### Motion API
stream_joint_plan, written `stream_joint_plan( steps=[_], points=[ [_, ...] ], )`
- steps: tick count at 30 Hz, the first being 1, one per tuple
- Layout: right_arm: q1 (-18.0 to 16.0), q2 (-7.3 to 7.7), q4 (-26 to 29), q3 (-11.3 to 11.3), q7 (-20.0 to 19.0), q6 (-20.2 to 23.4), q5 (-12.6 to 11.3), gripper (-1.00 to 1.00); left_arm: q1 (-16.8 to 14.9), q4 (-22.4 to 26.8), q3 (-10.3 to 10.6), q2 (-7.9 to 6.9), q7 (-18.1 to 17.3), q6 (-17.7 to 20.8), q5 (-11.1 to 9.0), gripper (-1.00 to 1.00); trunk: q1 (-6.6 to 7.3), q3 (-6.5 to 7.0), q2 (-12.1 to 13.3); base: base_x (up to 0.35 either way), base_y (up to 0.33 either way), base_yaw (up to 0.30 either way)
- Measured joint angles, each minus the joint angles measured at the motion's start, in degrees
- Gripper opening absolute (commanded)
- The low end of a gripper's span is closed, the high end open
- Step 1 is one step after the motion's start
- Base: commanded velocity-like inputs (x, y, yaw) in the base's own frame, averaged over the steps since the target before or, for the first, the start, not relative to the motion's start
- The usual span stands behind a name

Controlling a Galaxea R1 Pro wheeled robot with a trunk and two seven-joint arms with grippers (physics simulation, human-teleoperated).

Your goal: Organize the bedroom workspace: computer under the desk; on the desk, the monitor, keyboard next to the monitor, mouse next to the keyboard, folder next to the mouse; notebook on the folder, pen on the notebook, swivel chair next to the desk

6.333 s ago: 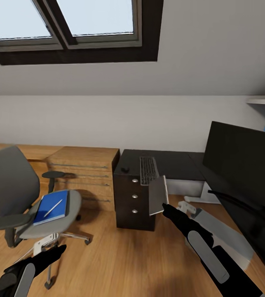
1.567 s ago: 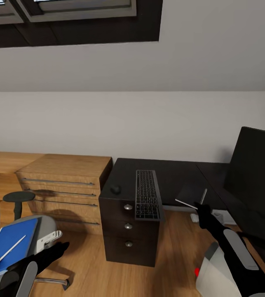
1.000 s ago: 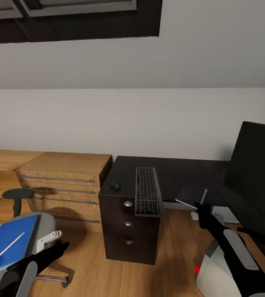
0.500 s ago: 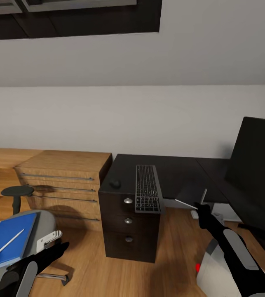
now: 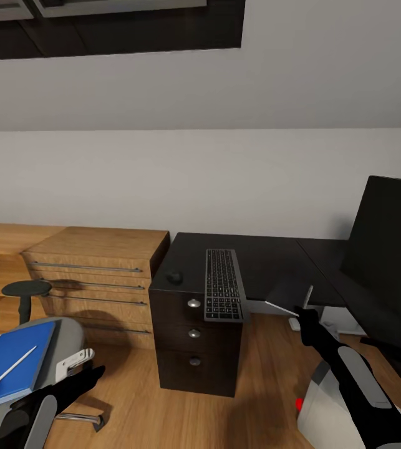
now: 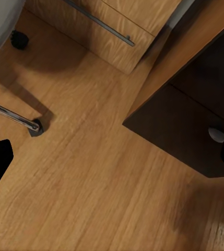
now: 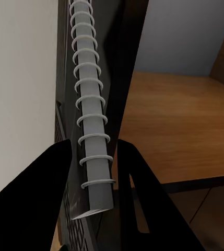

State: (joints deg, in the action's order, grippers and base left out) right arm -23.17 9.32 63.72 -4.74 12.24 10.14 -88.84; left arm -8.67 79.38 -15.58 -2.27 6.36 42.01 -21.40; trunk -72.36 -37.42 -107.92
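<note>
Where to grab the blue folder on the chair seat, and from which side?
Take the folder by its long edge facing the left gripper, coming in low from that side. It lies flat on the swivel chair with the pen loose on top, so keep it level or remove the pen first.

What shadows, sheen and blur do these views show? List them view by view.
Head view: soft even light, a shadow under the wooden drawer chest, a faint sheen on the desk. Left wrist view: sharp floor grain, a dark shadow beside the black drawer unit. Right wrist view: the notebook spiral is crisp, the black pincer fingers featureless.
</note>
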Motion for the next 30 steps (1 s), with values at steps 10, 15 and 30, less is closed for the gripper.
stream_joint_plan(
  steps=[10, 15, 30],
  points=[
    [0.0, 0.0, -0.01, 0.0, 0.0, 0.0, 0.0, -1.0, 0.0, -0.13, 0.01, 0.08, -0.09, -0.3, 0.17, 1.0, 0.01, 0.0, 0.0, 0.027, 0.0, 0.0],
    [0.0, 0.0, 0.0, 0.0, 0.0, 0.0, 0.0, -1.0, 0.0, -0.17, 0.01, 0.07, -0.09, -0.27, 0.27, 1.0, 0.0, 0.0, 0.0, 0.028, 0.0, 0.0],
    [0.0, 0.0, -0.01, 0.0, 0.0, 0.0, 0.0, -1.0, 0.0, -0.25, 0.01, 0.08, -0.01, -0.34, 0.3, 1.0, 0.0, 0.0, 0.0, 0.003, 0.0, 0.0]
  ],
)
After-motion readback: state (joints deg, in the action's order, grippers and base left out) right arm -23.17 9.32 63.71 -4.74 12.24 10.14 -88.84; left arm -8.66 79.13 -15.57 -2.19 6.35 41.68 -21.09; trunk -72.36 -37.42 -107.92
